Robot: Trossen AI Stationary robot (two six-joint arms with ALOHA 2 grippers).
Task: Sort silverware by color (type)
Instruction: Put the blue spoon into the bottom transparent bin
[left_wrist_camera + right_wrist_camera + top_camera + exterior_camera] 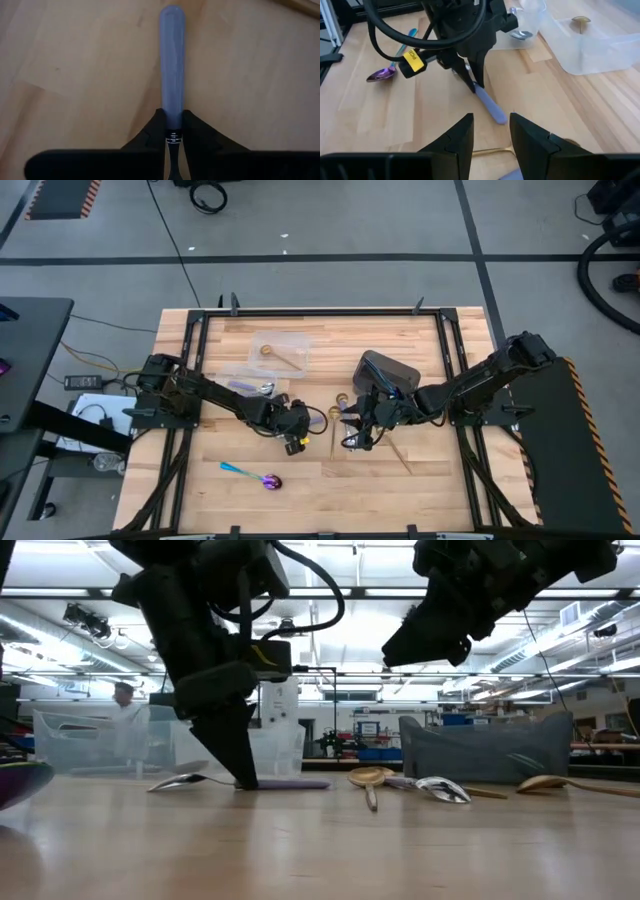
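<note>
Take the dark grey bin near the middle of the pale wood-plank table as your landmark. Far left of it, off the table, you have a dark side desk and cables on the grey floor, which carries dark tape lines. Nearer you and well left of the bin lies 1 iridescent purple spoon with a teal handle, alone on bare planks. Left of the bin and farther back sit 2 clear plastic containers; 1 holds a gold spoon, and a silver spoon lies in the other.

Your left gripper is down at the table, left of the bin and nearer you. Its jaws are pinched on a lavender-handled spoon, gripping the neck where the handle ends, with the handle lying flat on the wood.

Just in front of the bin your right gripper hangs above the table, its jaws parted and holding nothing. A gold spoon lies under it, and another gold piece lies a little to the right of it.

Looking level across the table, you see a silver spoon and gold spoons in front of the bin. Beyond it is a bright workshop with ceiling strip lights, shelving and 1 person far back on the left.
</note>
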